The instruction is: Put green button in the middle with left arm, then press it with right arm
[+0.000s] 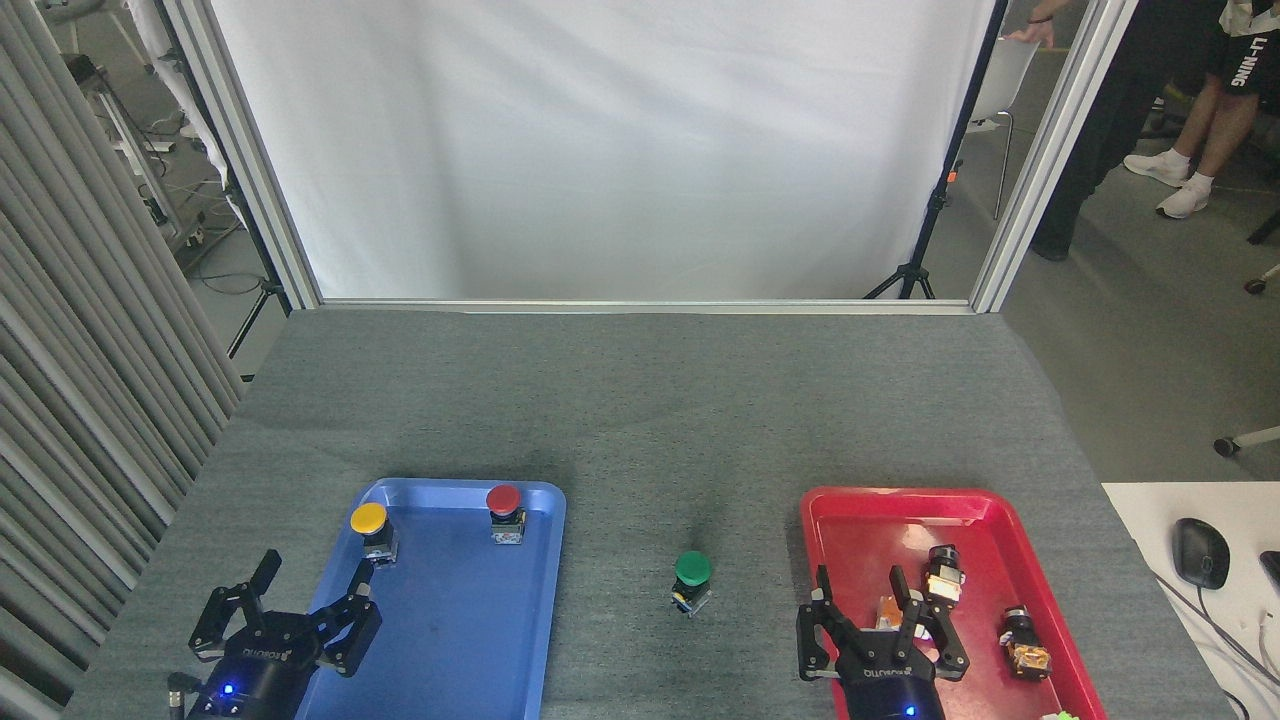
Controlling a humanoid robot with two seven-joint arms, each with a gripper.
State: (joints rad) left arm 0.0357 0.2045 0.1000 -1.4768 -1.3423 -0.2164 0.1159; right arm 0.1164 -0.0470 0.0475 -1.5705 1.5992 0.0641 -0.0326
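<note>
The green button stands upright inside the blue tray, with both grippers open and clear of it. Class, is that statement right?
Not quite. The head view shows the green button upright on the bare grey tabletop between the blue tray and the red tray, not inside either. The rest holds: the left gripper and right gripper are both open and clear of it.

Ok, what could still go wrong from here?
The green button stands free on the table between the trays, so a sideways knock could tip it. The right gripper hangs open over the red tray; its fingers may snag the loose parts there.
</note>
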